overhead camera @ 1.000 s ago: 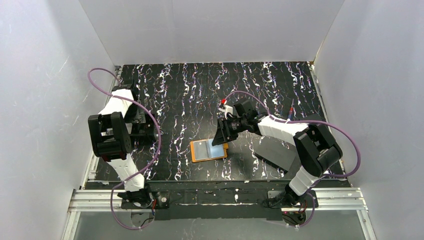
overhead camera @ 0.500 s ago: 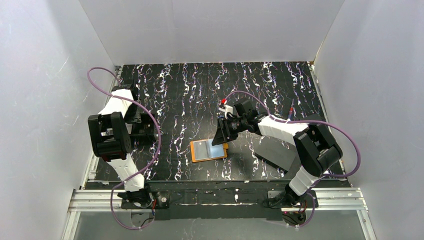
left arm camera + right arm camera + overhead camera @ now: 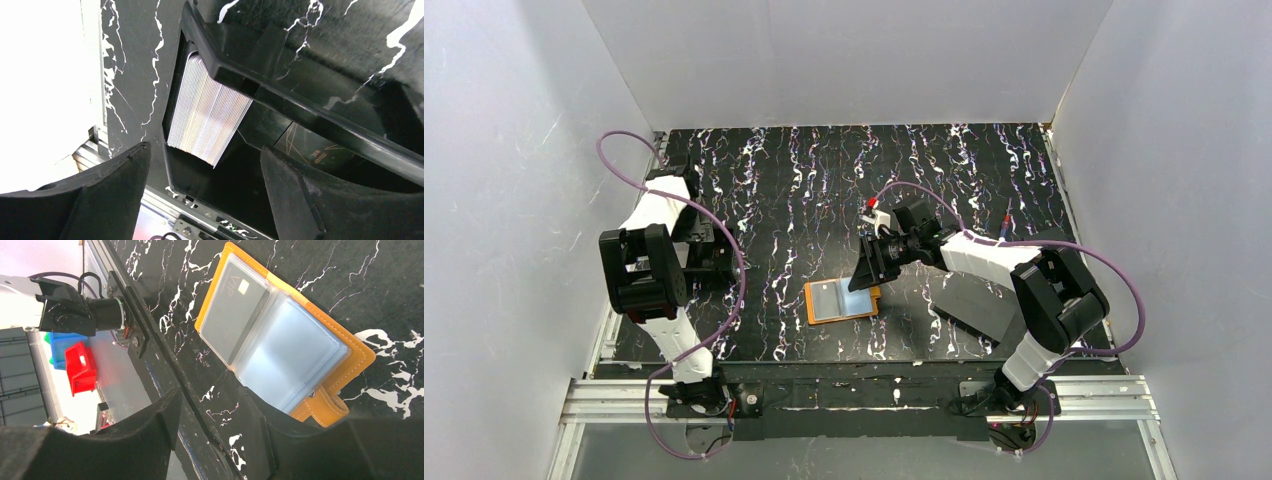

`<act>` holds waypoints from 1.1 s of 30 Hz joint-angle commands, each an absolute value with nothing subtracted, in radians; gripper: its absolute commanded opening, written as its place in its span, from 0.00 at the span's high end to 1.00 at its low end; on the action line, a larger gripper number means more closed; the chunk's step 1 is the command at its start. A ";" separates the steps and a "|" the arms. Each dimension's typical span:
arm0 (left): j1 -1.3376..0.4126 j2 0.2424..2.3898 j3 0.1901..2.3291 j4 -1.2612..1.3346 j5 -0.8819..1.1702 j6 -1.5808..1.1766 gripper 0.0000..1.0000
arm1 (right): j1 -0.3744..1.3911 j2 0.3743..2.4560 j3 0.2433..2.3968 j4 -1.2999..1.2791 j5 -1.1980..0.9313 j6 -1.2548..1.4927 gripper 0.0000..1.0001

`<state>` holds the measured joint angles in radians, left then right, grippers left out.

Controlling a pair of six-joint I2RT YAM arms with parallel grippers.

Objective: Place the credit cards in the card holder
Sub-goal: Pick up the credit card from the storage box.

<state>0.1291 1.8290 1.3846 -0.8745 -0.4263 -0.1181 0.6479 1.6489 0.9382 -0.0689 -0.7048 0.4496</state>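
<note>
The orange card holder [image 3: 841,300] lies open on the black marbled table, pale clear sleeves up. In the right wrist view the card holder [image 3: 295,340] has a dark credit card [image 3: 235,315] in one sleeve, and its snap tab points toward the gripper. My right gripper [image 3: 220,432] hovers open by the holder's tab edge with nothing between its fingers; the top view shows the right gripper [image 3: 869,265] there too. My left gripper [image 3: 205,195] stands open over a black tray [image 3: 260,90] holding a stack of credit cards [image 3: 207,117] on edge. The stack lies just beyond the fingertips, untouched.
A larger flat black rectangle [image 3: 974,305] lies right of the holder under the right arm. A metal rail [image 3: 864,392] runs along the near table edge. Red and blue bins [image 3: 80,367] sit beyond that edge. White walls close in three sides.
The left arm has shifted slightly at the tray. The right arm and the card holder have not moved.
</note>
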 commanded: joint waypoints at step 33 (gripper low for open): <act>0.134 1.845 1.403 -0.871 -0.497 -0.111 0.53 | 0.642 1.623 0.928 -0.021 -0.731 0.464 0.46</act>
<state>0.1280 1.9129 1.4151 -0.8665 -0.4530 -0.1074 0.6479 1.6489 0.9348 -0.0498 -0.7109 0.4671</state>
